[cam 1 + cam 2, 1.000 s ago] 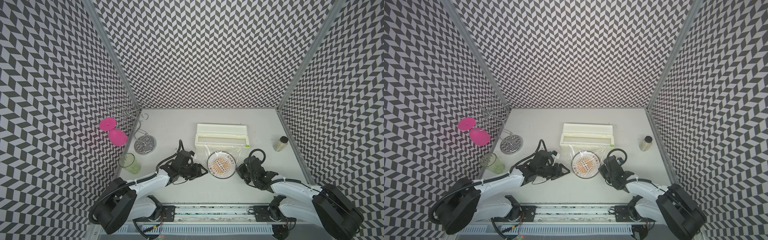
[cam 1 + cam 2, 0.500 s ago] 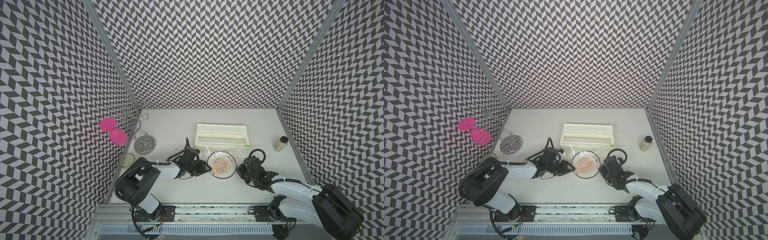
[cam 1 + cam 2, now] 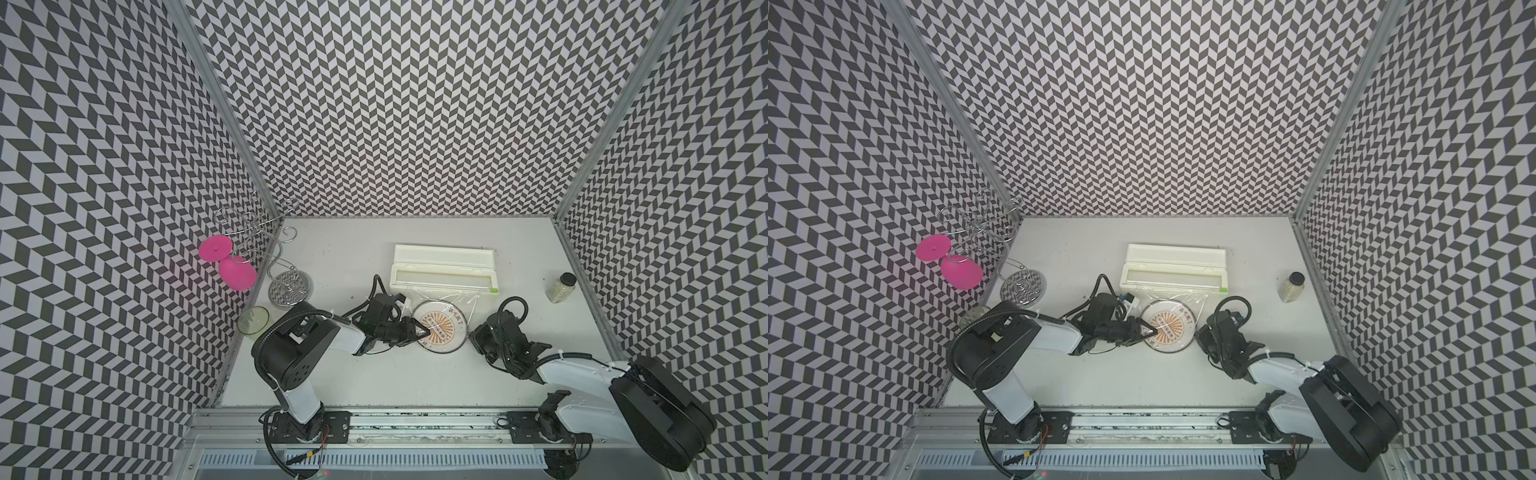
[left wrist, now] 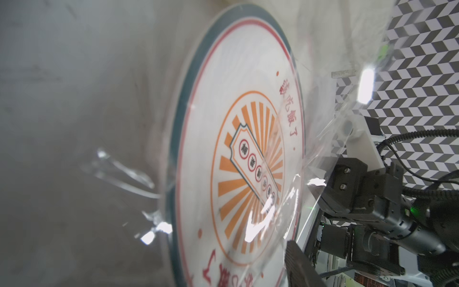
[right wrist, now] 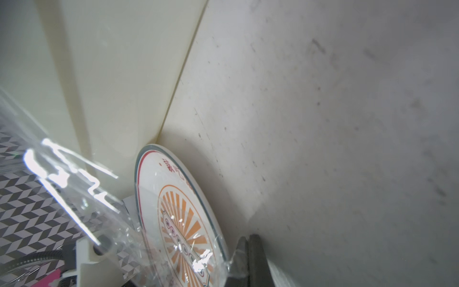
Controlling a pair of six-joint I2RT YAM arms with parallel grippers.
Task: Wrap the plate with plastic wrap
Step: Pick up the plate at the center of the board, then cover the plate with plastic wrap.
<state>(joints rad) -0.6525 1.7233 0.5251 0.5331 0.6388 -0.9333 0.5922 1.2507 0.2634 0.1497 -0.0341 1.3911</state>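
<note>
1. The plate (image 3: 451, 338) lies flat on the table (image 3: 374, 382) just in front of the dispenser box (image 3: 444, 259), on the side toward the arm bases. Whether its rim touches the box is unclear.
2. The plastic wrap (image 3: 436, 296) comes out of the dispenser box's front edge and spreads, crinkled and glossy, over the plate.
3. The right gripper (image 5: 248, 239) sits in front of the box's green-tab end, at the plate's rim. It is clenched: the right wrist view shows its two dark fingers (image 5: 255, 253) pressed together, with a crumpled edge of the film pinched between them.
4. The left gripper (image 3: 424, 332) reaches in from in front of the box's other end, and its tips lie over the plate's face in both top views.
5. Only one of its fingers (image 4: 298, 263) shows in the left wrist view, beside the film-covered plate. I cannot tell how far its jaws stand apart or whether they hold the film.
</note>
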